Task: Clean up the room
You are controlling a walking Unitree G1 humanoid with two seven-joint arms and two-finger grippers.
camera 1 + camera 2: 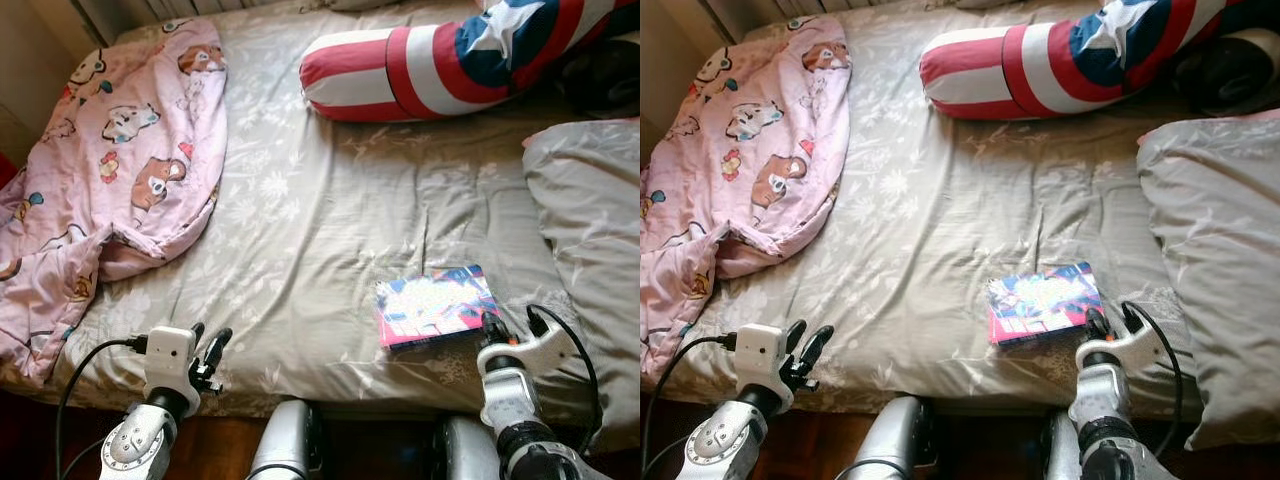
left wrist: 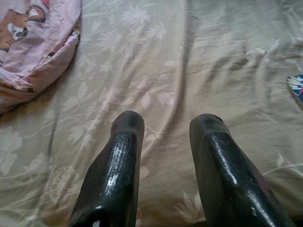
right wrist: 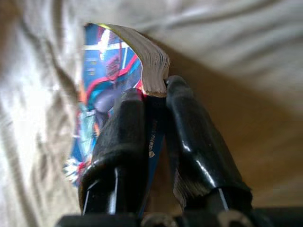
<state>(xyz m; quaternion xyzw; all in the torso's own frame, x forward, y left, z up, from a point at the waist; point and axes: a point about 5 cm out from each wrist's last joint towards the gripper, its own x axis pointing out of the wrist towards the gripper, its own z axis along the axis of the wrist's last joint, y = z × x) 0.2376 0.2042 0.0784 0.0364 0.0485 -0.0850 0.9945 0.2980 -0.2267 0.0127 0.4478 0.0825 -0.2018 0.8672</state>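
Pickup is the step in hand: my right gripper [image 3: 154,101] is clamped on the book's [image 1: 433,305] near corner. My left gripper [image 2: 165,135], fingers apart, hovers well left of the book; the book is already off the bed.

The bed [image 1: 330,230] has a beige sheet with a pale leaf print, pretty wrinkled. A crumpled pink blanket [image 1: 120,160] with cartoon animals is on its left side, a red, white and blue striped bolster [image 1: 400,75] with a star lies across the far end, a grey pillow [image 1: 590,230] on the right. A colourful comic book [image 1: 435,305] is held just above the bed near the front edge, just beside the pillow.
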